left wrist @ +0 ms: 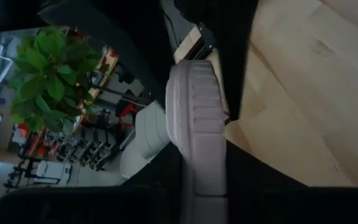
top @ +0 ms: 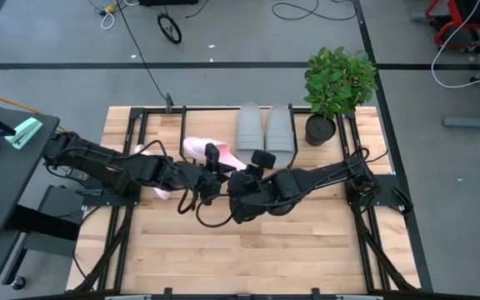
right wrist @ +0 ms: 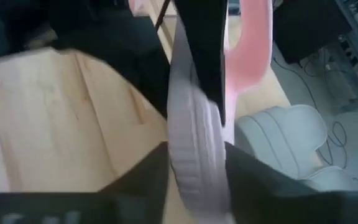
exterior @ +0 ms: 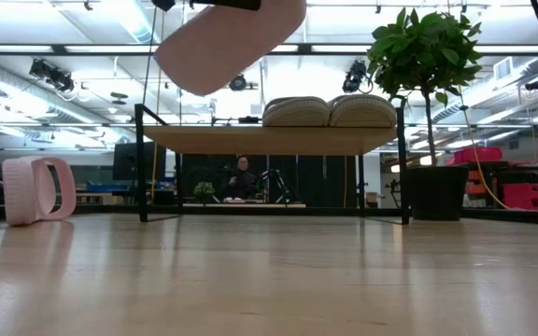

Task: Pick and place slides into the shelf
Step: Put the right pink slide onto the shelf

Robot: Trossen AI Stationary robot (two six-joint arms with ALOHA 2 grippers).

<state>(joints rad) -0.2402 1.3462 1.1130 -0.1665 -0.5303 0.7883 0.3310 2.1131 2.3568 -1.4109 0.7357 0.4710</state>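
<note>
Dark arms hide part of the raised pink slide [top: 197,147].

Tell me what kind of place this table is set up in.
Most likely a robotics lab or workshop. The high view shows loose cables trailing over a grey concrete floor; the low view looks into a large open hall with ceiling strip lights and a person seated far behind the shelf.

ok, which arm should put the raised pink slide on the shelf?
Left, likely. Left gripper and right gripper both hold the slide, but the shelf's bare part lies left of the grey pair, facing the left gripper.
</note>
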